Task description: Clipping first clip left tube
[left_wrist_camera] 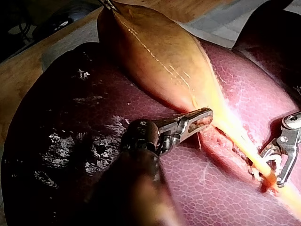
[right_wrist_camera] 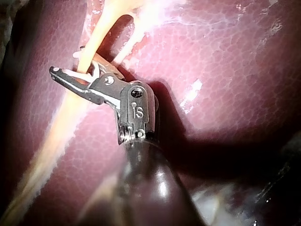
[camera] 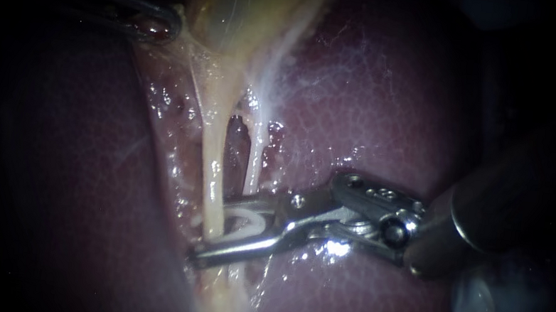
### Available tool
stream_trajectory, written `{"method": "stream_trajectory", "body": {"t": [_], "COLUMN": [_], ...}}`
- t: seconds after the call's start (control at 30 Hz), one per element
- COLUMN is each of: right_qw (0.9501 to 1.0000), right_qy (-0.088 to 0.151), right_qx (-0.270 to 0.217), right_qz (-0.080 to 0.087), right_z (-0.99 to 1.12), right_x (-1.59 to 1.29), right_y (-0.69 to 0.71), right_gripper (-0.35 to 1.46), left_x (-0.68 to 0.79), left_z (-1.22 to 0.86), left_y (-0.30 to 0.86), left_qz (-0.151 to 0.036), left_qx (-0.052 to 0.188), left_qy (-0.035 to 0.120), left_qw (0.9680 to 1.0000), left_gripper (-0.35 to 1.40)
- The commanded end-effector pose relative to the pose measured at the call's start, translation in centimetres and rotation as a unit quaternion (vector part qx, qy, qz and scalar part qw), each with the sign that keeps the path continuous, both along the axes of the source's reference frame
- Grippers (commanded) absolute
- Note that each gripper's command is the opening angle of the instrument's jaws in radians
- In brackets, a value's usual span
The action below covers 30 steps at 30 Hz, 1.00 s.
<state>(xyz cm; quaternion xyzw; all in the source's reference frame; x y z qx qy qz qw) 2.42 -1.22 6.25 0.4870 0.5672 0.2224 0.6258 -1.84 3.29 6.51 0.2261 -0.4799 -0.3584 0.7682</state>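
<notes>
1. Jaws of our right instrument stand apart and carry 1 white clip seated between them. The clip's open mouth straddles the left tube, low on its run. By our reading it is not yet squeezed home.
2. Left instrument: jaws clamped on tissue at the gallbladder neck. Both tubes look taut below it.
3. Left tube lies over the liver and runs from the gallbladder neck down into the clip. Right tube is just beside it and thinner, with a dark window between the 2. It meets the upper jaw, and we cannot tell whether it sits clear of the clip.
4. Handling, our judgement: the left tube is pale, wet and glistening, so soft, light and slippery, with no stiffness of its own. It is likely fragile and would tear under a hard pull or a twist.
5. Where to hold, our judgement: only through the clip, square across the tube, with the whole width inside and the clip's tip past the far side.
6. Risks: nipping the right tube, or pinching the liver under the lower jaw.
</notes>
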Motion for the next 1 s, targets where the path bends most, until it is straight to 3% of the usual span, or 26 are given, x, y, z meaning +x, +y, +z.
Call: {"method": "stream_trajectory", "body": {"t": [0.03,0.43,0.57,0.73,1.0], "right_qw": [1.0000,0.9949,0.9946,0.9954,0.9957], "right_qy": [0.006,0.090,0.092,0.086,0.079], "right_qx": [0.001,0.024,0.024,0.024,0.037], "right_qz": [-0.001,-0.040,-0.043,-0.033,-0.032], "right_z": [-0.02,-0.24,-0.23,-0.20,-0.19], "right_x": [0.00,0.07,0.12,0.12,0.10], "right_y": [0.00,-0.13,-0.12,-0.07,-0.05], "right_gripper": [0.49,0.44,0.39,0.20,-0.29], "left_x": [0.00,0.00,0.00,0.00,0.00], "left_z": [0.00,0.00,0.00,0.00,0.00], "left_y": [0.00,0.00,0.00,0.00,0.00], "left_qz": [0.000,0.000,0.000,0.000,0.000], "left_qx": [0.000,0.000,0.000,0.000,0.000], "left_qy": [0.000,0.000,0.000,0.000,0.000], "left_qw": [1.0000,1.0000,1.0000,1.0000,1.0000], "left_gripper": [-0.35,-0.35,-0.35,-0.35,-0.35]}}
